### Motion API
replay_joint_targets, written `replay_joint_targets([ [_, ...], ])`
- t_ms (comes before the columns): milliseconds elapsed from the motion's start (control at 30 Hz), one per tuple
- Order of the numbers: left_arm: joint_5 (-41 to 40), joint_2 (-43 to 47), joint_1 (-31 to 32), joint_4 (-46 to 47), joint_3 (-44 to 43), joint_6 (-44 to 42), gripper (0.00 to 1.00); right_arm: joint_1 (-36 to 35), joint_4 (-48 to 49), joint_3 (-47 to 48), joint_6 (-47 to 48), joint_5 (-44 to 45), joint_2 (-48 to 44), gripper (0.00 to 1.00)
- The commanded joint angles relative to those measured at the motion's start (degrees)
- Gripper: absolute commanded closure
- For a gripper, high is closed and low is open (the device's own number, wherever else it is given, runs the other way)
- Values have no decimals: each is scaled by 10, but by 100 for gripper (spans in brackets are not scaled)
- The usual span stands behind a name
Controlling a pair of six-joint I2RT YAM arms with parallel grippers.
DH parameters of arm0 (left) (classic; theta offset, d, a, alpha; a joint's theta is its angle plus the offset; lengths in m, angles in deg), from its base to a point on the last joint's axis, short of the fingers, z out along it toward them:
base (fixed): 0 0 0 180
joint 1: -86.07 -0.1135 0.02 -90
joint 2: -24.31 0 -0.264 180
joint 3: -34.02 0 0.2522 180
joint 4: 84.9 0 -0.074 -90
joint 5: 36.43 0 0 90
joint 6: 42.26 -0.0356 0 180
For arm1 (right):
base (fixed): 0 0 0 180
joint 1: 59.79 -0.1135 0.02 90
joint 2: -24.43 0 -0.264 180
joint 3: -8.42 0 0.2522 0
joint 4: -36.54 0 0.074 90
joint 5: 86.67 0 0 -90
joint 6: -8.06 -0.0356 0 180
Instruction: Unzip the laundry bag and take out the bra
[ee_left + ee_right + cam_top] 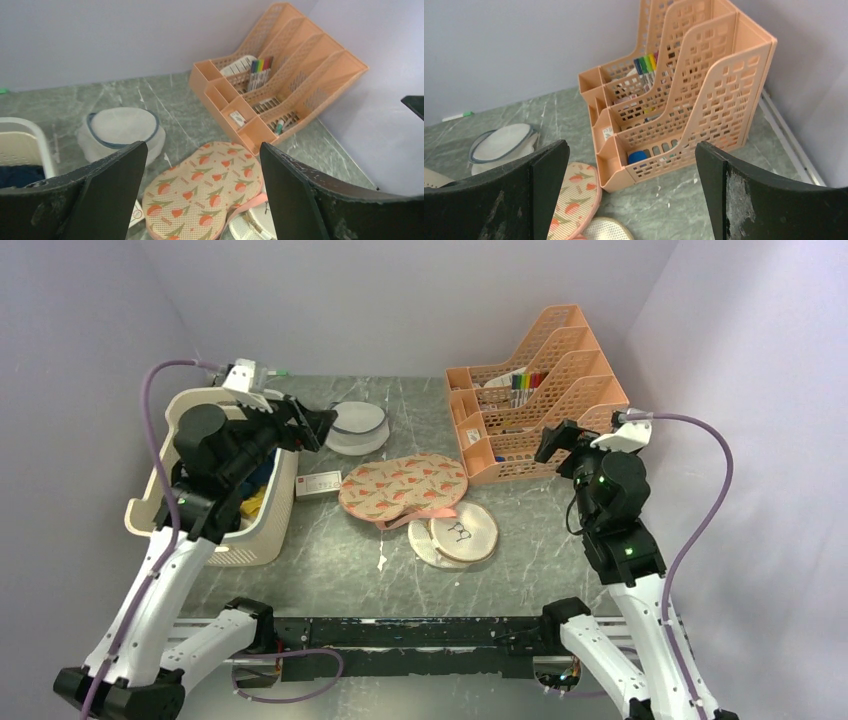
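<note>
Lower edge of the laundry bag [205, 192] off-frame, sides behind the left claw [201, 149]

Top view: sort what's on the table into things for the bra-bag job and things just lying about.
For the job: laundry bag; bra, not in sight.
Lying about: file rack, basket, round white pouch, disc with glasses drawing, small card.

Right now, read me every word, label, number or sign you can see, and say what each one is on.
No text is readable.
White card beside the cream basket: print too small to read.
Small label in the peach organizer: blurred, unreadable.
Round disc: an eyeglasses drawing, no words.
Laundry bag: floral print, no words.
</note>
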Motion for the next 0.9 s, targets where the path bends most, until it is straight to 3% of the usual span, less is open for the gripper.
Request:
replay_joint_targets([
  [0, 96, -19, 3, 109, 40, 2, 6, 28, 3, -20, -47, -34, -2, 0],
  [133, 138, -53, 25, 140, 63, -5, 6, 44, -1, -55, -83, -102, 1, 0],
  [433, 154, -180, 134, 86, 21, -71, 6, 46, 180, -196, -222, -362, 39, 0],
  [600, 106, -253, 188, 10, -32, -102, 6, -35, 218, -255, -260, -411, 71, 0],
  [867, 31, -242, 202, 13, -23, -121, 6, -162, 287, -317, -289, -431, 161, 0],
])
